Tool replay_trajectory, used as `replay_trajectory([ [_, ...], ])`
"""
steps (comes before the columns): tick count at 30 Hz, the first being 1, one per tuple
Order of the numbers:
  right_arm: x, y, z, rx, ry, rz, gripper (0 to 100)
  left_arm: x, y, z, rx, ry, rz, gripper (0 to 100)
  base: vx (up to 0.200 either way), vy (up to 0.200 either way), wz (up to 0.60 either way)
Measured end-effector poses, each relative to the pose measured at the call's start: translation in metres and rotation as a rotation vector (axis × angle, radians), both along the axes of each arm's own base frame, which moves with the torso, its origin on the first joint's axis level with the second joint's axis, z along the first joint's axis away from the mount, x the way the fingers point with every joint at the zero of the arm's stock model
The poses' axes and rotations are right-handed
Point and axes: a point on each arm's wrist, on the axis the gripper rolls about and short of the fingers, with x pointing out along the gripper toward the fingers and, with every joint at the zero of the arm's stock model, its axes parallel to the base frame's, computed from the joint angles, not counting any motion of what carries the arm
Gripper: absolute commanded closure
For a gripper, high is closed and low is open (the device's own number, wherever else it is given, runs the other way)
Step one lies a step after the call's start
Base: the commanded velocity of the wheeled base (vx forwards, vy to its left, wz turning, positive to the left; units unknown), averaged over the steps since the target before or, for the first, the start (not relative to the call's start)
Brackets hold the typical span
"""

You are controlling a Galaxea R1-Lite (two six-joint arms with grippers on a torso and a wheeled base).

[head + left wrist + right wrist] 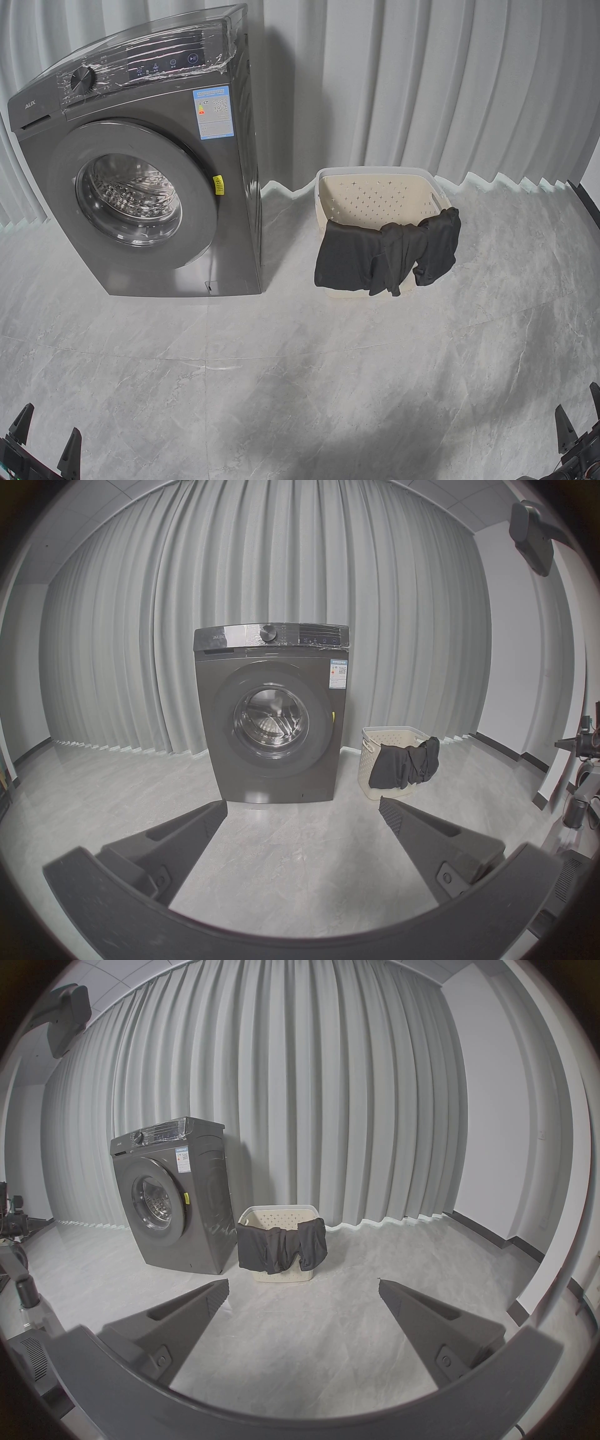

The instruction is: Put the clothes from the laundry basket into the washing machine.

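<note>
Clothes [387, 250] drape over the laundry basket's [375, 187] near rim, at the floor's [312, 375] far edge beside the washing machine [237, 206], presumably for easy grasping; left gripper [51, 419] and right gripper [576, 400] hang well apart, fingers spread.

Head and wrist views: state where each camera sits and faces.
Head view: on the head, looking down at washing machine and laundry basket; left gripper, right gripper in bottom corners.
Left wrist view: behind its open fingers, facing the machine.
Right wrist view: behind its open fingers, facing the basket.
Shared: clothes draped over the basket.
</note>
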Motion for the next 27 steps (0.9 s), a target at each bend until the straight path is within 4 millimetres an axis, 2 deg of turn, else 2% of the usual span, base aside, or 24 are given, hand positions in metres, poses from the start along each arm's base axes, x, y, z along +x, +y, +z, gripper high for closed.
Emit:
replay_trajectory([
  [20,0.0000,0.0000,0.0000,0.000,0.000,0.000,0,0.0000,0.0000,0.0000,0.000,0.000,0.000,0,0.000,-0.200,0.00],
  [27,0.0000,0.0000,0.0000,0.000,0.000,0.000,0,0.0000,0.0000,0.0000,0.002,0.000,0.000,0,0.000,0.000,0.00],
])
